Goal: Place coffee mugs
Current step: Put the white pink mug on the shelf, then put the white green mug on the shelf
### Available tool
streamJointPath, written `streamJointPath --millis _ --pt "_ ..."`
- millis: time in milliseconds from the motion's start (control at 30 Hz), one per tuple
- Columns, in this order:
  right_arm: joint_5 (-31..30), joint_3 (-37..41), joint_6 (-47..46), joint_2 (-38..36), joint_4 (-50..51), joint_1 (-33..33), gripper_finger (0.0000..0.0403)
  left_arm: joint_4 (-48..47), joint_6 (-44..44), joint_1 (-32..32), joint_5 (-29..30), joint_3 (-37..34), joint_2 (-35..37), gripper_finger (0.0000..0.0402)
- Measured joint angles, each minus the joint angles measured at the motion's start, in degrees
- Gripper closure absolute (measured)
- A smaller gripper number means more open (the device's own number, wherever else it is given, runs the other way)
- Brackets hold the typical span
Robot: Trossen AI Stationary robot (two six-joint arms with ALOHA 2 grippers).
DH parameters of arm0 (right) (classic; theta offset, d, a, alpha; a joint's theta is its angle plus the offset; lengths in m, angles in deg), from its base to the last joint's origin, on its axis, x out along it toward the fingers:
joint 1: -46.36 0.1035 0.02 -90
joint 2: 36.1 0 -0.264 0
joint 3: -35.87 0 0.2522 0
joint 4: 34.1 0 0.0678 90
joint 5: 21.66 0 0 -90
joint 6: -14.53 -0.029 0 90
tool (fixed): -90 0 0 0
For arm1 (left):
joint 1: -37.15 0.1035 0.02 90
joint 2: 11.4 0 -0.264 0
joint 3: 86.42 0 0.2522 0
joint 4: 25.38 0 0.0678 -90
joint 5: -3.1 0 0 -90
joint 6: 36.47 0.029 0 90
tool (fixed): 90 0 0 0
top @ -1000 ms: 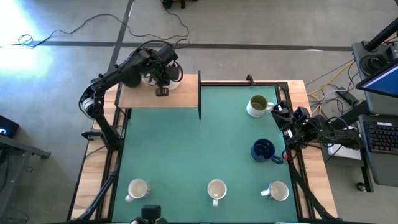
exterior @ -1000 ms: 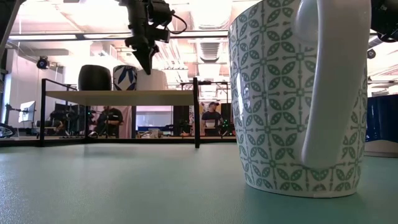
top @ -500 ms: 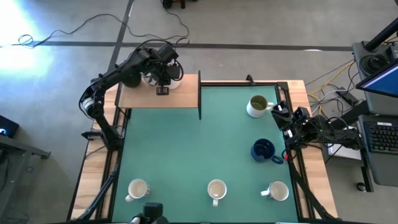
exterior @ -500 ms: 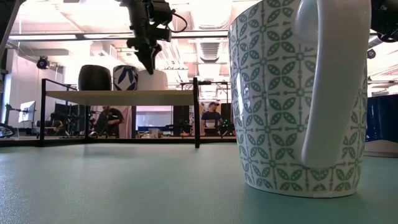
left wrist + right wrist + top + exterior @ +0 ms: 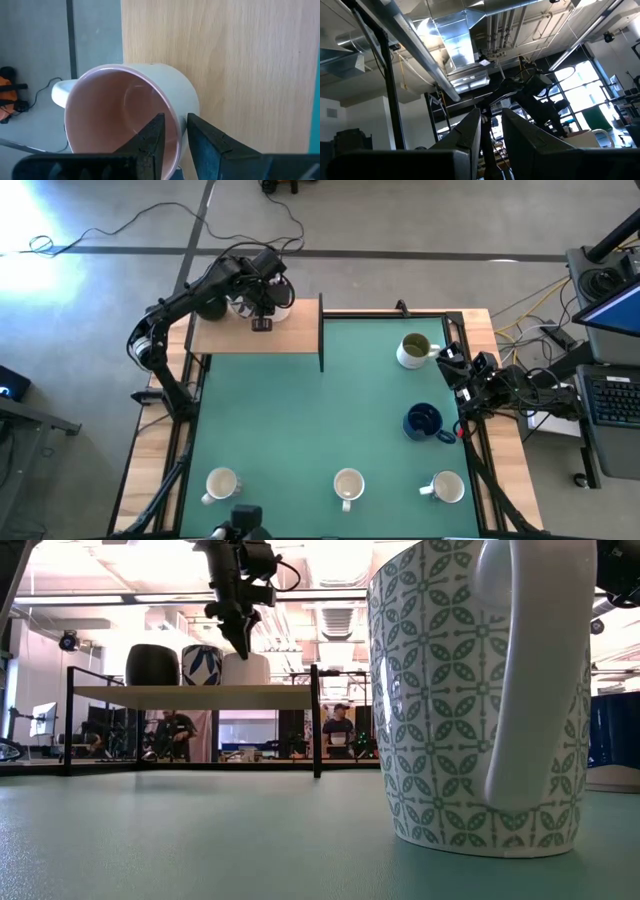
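Up at the back corner, the left gripper (image 5: 174,142) hangs over the wooden shelf (image 5: 235,337), its narrow-set fingers straddling the wall of the pink-lined mug (image 5: 125,122); whether they actually pinch it I can't tell. 2 more mugs stand beside it, 1 dark (image 5: 152,664), 1 blue-patterned (image 5: 201,665). The right gripper (image 5: 450,360) waits at the table's right edge, fingers nearly together, empty. 5 mugs sit on the green mat (image 5: 300,420).
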Motion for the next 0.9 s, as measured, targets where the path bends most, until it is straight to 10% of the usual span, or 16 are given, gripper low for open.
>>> streamJointPath --millis 700,900 --pt "0.0 0.0 0.0 0.0 0.0 0.0 0.0335 -1.1 -6.4 -4.4 -1.1 0.0 6.2 0.0338" --pt "0.0 0.0 0.0 0.0 0.0 0.0 0.0335 -1.2 -12.5 -8.4 -12.5 0.0 9.3 0.0338"
